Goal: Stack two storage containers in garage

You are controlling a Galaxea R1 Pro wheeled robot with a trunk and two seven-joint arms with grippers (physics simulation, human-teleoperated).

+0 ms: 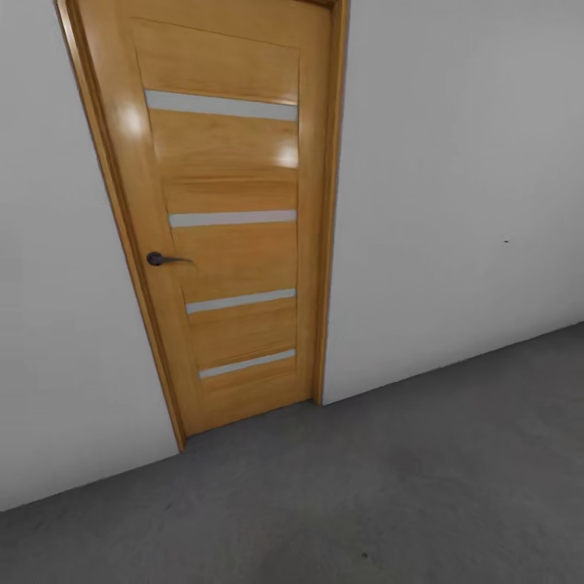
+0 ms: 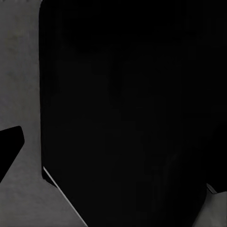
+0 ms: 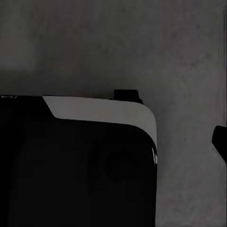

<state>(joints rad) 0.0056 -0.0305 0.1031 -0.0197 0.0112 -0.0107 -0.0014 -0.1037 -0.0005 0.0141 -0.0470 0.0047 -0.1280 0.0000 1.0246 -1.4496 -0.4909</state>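
Neither orange-red storage container is in view. The head view looks at the garage's white wall (image 1: 454, 178) and its rough dark-grey concrete floor (image 1: 389, 495). My left gripper (image 2: 113, 156) hangs over that floor; one dark finger (image 2: 9, 151) stands at the picture's edge, the other is lost against my dark base (image 2: 127, 113). My right gripper (image 3: 113, 144) also hangs low, with one finger (image 3: 221, 142) at the picture's edge. Both grippers are open and hold nothing.
A closed light wooden door (image 1: 227, 219) with pale glass strips and a dark lever handle (image 1: 162, 259) stands in the wall ahead, left of centre. My base's black body with a white rim (image 3: 104, 111) fills much of the right wrist view. Open concrete lies ahead and to the right.
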